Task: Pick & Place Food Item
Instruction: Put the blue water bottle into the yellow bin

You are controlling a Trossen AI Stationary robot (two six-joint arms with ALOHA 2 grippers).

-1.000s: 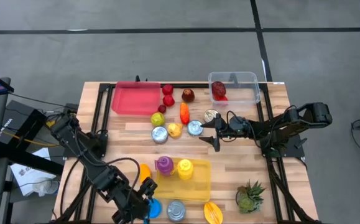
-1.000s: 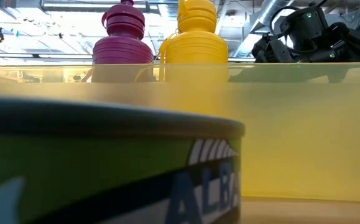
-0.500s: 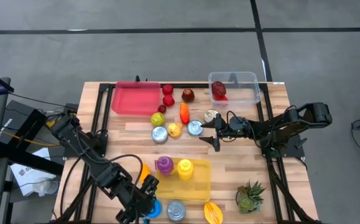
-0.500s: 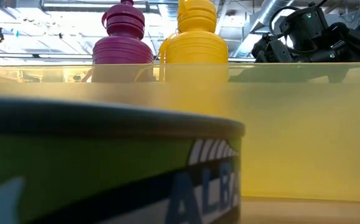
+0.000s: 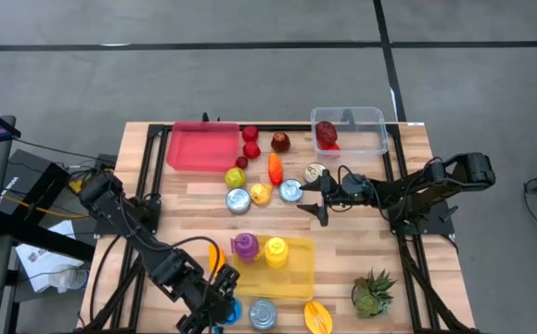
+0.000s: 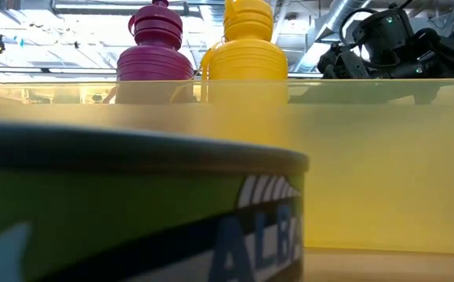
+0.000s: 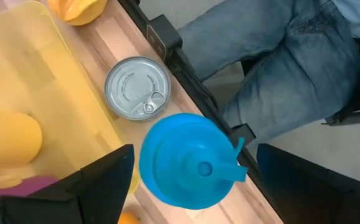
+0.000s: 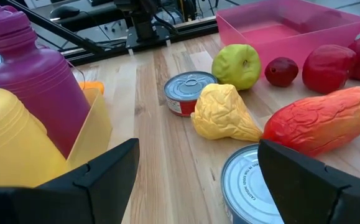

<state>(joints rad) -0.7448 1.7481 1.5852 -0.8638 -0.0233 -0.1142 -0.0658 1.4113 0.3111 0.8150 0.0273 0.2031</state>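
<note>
A blue bottle (image 7: 189, 158) stands upright on the table by its near edge, next to the yellow bin (image 5: 291, 274). My left gripper (image 7: 194, 149) hovers over it, open, with one finger on either side of the bottle and clear of it; in the high view it (image 5: 220, 311) partly hides the bottle (image 5: 232, 311). The yellow bin holds a purple bottle (image 5: 245, 246) and a yellow bottle (image 5: 275, 250). My right gripper (image 5: 313, 202) waits open mid-table beside a can (image 5: 291, 190), with nothing between its fingers (image 8: 198, 146).
A silver can (image 7: 137, 87) and an orange fruit (image 5: 316, 317) lie by the near edge, a small plant (image 5: 372, 292) at near right. Fruit, cans, a pink tray (image 5: 201, 146) and a clear box (image 5: 350, 130) fill the far half. A person's legs (image 7: 279, 56) stand past the near edge.
My left gripper has gone a little toward the table's right edge and down, ending over the blue bottle. The right arm and all objects have kept still.
</note>
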